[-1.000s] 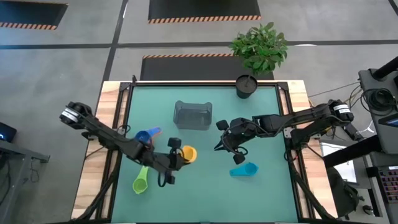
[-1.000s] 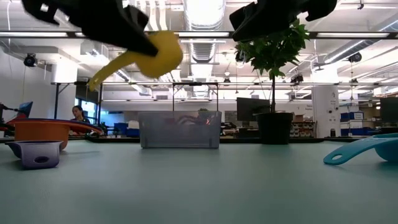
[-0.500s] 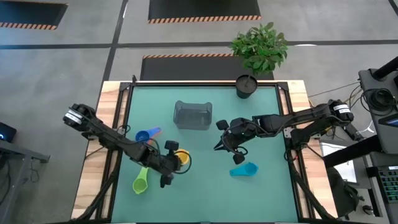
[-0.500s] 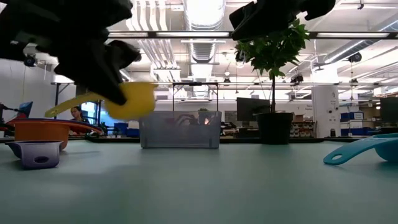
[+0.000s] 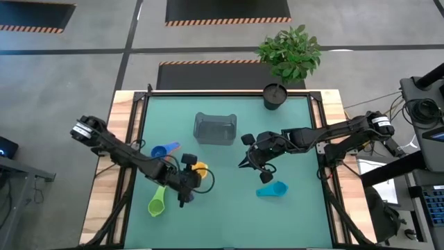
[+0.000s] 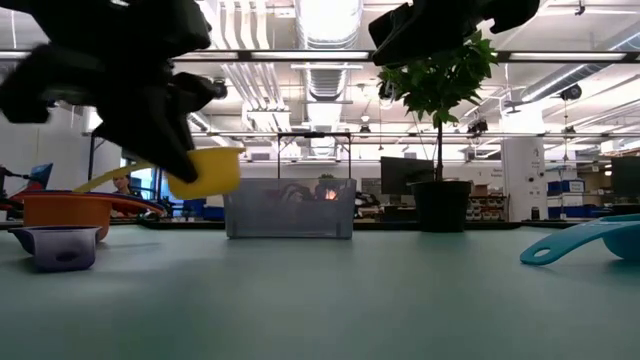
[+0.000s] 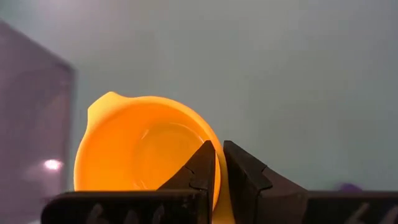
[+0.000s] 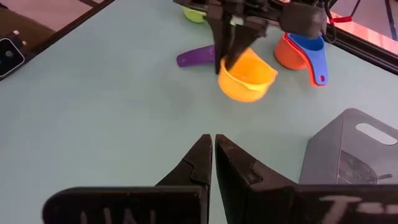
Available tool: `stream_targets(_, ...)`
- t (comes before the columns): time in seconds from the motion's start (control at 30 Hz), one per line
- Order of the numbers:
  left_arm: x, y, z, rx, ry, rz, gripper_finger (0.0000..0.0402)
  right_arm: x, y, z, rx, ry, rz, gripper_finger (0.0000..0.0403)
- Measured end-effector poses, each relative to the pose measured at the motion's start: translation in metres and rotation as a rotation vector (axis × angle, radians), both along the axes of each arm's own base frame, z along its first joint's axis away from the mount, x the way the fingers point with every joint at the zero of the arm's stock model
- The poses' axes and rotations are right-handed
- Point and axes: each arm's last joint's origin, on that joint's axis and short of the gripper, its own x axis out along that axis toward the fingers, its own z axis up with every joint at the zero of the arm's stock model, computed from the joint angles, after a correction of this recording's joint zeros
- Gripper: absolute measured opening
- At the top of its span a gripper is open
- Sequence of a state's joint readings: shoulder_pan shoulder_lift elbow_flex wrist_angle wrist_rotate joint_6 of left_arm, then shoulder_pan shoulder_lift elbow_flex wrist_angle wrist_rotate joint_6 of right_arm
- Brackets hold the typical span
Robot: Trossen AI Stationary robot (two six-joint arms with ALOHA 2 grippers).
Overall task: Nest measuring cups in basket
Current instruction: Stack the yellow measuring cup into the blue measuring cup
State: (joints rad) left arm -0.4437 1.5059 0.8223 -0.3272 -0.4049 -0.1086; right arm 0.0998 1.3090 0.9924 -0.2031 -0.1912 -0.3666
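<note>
- Gripping the rim of the yellow plastic measuring cup (image 5: 199,169), the left gripper (image 5: 187,175) carries it clear above the green bench top (image 5: 291,222), near the bench's middle and toward its left edge; its fingers (image 7: 205,168) pinch the cup wall between them.
- A second ago the yellow cup sat higher and tilted, handle slanting down; now it hangs lower with its mouth level, and it has shifted slightly toward the left edge.
- The small grey translucent rectangular basket (image 5: 215,129) stands as before toward the bench's far edge, beyond the carried cup.
- The orange cup (image 8: 292,53) with the blue cup (image 5: 162,150) nested inside rests near the left edge, unchanged, with the purple cup (image 6: 58,247) close by.
- The green cup (image 5: 157,203) lies toward the near-left corner; the cyan cup (image 5: 272,189) lies right of centre.
- The right gripper (image 5: 251,158) hovers unmoved over the bench's middle, fingers (image 8: 202,158) pressed together on nothing.
</note>
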Motion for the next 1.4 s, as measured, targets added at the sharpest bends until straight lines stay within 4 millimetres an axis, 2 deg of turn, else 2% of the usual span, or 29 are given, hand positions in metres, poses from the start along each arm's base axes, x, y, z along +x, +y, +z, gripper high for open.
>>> stream_targets(0.17, 0.011, 0.012, -0.007, 0.018, 0.012, -0.001, 0.0013, 0.0, 0.0, 0.0, 0.003, 0.001, -0.002, 0.0009)
stream_targets(0.33, 0.016, 0.013, -0.019, 0.025, 0.055, -0.043, 0.0024, 0.0, 0.0, 0.0, 0.006, 0.003, -0.005, 0.0009)
stream_targets(0.67, 0.016, 0.013, -0.022, 0.028, 0.066, -0.041, 0.0107, 0.0, 0.0, 0.0, 0.006, 0.003, -0.005, 0.0009)
stream_targets(0.8, 0.018, 0.01, -0.013, 0.026, 0.082, -0.035, 0.0133, 0.0, 0.0, 0.0, 0.012, 0.005, -0.009, 0.0009)
stream_targets(0.93, 0.02, -0.001, 0.009, 0.008, 0.143, -0.034, 0.0141, 0.0, 0.0, 0.0, 0.012, 0.006, -0.01, 0.0009)
stream_targets(1.07, 0.018, -0.011, 0.02, -0.067, 0.189, -0.06, 0.0119, 0.0, 0.0, 0.0, 0.012, 0.005, -0.009, 0.0009)
stream_targets(1.17, 0.012, -0.012, 0.009, -0.066, 0.23, -0.046, 0.0079, 0.0, 0.0, 0.0, 0.01, 0.005, -0.008, 0.0009)
stream_targets(1.3, 0.007, -0.001, -0.011, -0.025, 0.279, 0.005, 0.0015, 0.0, 0.0, 0.0, 0.006, 0.004, -0.006, 0.0009)
stream_targets(1.4, 0.005, 0.009, -0.023, -0.012, 0.306, 0.037, 0.001, 0.0, 0.0, 0.0, 0.006, 0.004, -0.006, 0.0009)
